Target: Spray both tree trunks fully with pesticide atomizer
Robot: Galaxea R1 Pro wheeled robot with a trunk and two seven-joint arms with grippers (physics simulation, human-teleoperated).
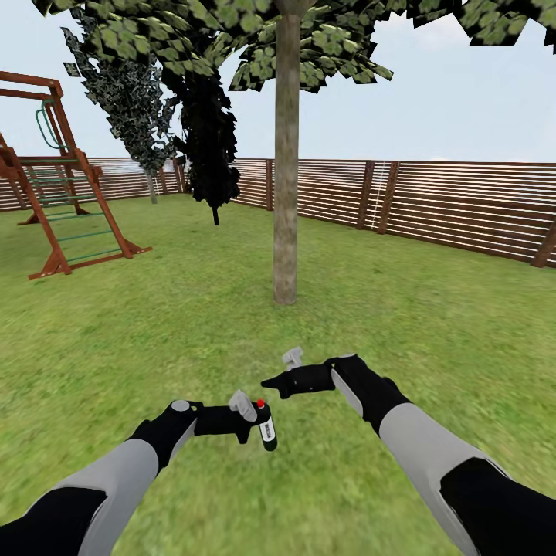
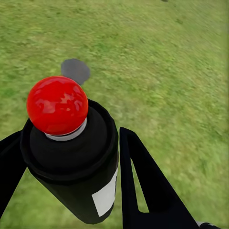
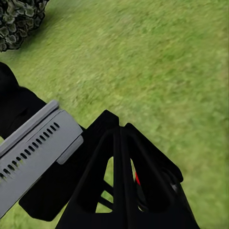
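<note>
**Sprayer in the left gripper, tree trunk ahead**

The left gripper [image 1: 259, 421] has its fingers closed around the sprayer [image 1: 266, 427], a small dark can with a red button on top and a white label on its side. In the left wrist view the can [image 2: 76, 162] sits upright between the two black fingers [image 2: 143, 186], which press against its sides, with the red button standing clear above them. Grass [image 2: 167, 71] lies beyond the fingertips.

The right gripper [image 1: 279, 380] hangs just beside the left one, a little farther forward, and holds nothing. In the right wrist view its two black fingers [image 3: 124, 181] lie pressed together, tips touching.

Well beyond both sets of fingertips a straight grey-brown tree trunk [image 1: 286, 154] rises from the lawn [image 1: 432, 324]. A wooden fence [image 1: 455, 205] runs behind it, and a wooden playset [image 1: 62, 177] stands off to the left.
</note>
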